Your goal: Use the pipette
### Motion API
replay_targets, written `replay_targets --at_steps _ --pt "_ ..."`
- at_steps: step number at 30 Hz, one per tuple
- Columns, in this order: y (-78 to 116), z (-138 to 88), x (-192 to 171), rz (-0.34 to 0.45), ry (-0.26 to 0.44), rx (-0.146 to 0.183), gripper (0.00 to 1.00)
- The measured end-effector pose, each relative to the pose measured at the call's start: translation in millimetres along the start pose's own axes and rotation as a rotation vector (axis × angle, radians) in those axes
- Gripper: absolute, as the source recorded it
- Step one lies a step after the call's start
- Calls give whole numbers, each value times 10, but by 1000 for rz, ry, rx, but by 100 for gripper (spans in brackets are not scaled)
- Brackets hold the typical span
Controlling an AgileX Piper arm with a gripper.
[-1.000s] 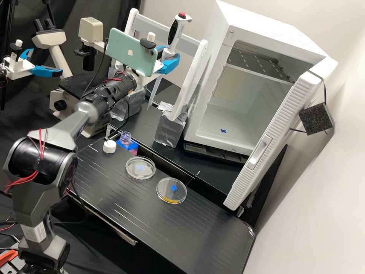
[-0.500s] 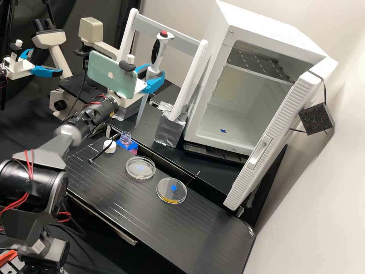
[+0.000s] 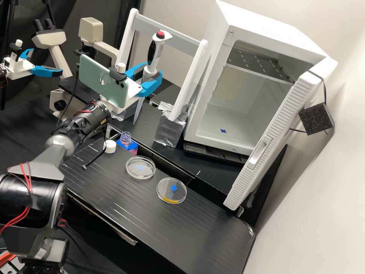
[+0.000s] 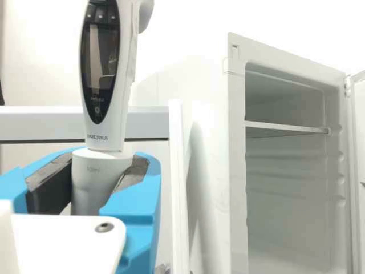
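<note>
My gripper (image 3: 146, 77) is shut on the pipette (image 3: 155, 55), just below its handle, in front of the white rack at the back of the bench. The pipette stands nearly upright, red button on top, its long pale tip (image 3: 138, 111) hanging down over the back strip of bench, left of the foil-wrapped rack foot. In the wrist view the blue fingers of the gripper (image 4: 100, 178) clasp the pipette (image 4: 105, 114) by its pale lower body, with the dark display above them. The open bottle (image 3: 126, 138) stands forward of the tip, with two petri dishes (image 3: 140, 167) (image 3: 171, 190) further right.
A white cap (image 3: 109, 146) lies beside the bottle. The white rack (image 3: 189, 82) rises close to the pipette, and an open white incubator (image 3: 228, 129) stands to its right. A microscope (image 3: 62, 102) is behind the arm. A second arm's blue gripper shows at the far left.
The arm has drawn back toward the left and down in the high view, carrying the held pipette away from the rack and lowering it. The latest shift is small. Bottle and dishes have not moved.
</note>
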Motion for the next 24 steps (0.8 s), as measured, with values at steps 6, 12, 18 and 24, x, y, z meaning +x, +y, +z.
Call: replay_targets --at_steps 6,12,18,24 --pt "-152 13 -44 -37 3 -13 0" --pt "-295 67 -79 -80 -8 -35 0" --pt "-373 139 -96 -72 -22 -63 0" --pt "-468 214 -100 -60 -37 -71 0"
